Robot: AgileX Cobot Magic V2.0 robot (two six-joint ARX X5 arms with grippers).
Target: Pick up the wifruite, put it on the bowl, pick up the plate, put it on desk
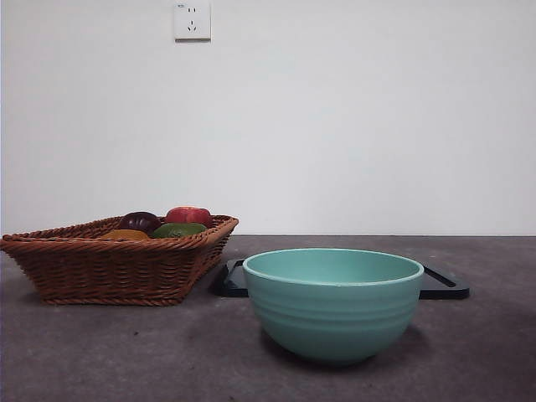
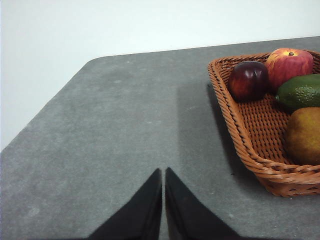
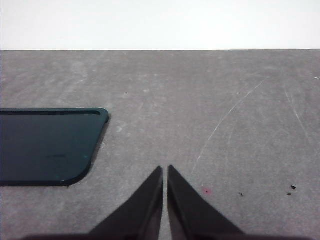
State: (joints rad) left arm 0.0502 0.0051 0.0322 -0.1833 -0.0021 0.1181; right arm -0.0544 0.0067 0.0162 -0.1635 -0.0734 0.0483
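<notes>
The wifruite (image 2: 303, 136), a dull brownish-orange oval, lies in a wicker basket (image 2: 248, 131); across the table only its top (image 1: 126, 235) peeks over the basket rim. The mint-green bowl (image 1: 333, 306) stands empty on the desk (image 1: 84, 352), in front of the plate (image 1: 444, 285), a glossy black rectangular tray. My left gripper (image 2: 163, 172) hovers shut over bare desk beside the basket. My right gripper (image 3: 165, 170) is shut too, over bare desk near a corner of the plate (image 3: 45, 145). Neither gripper shows in the front view.
The basket (image 1: 109, 268) on the left also holds a red apple (image 2: 289, 65), a dark purple fruit (image 2: 248, 80) and a green fruit (image 2: 300, 92). A white wall with a socket (image 1: 192, 20) stands behind the desk.
</notes>
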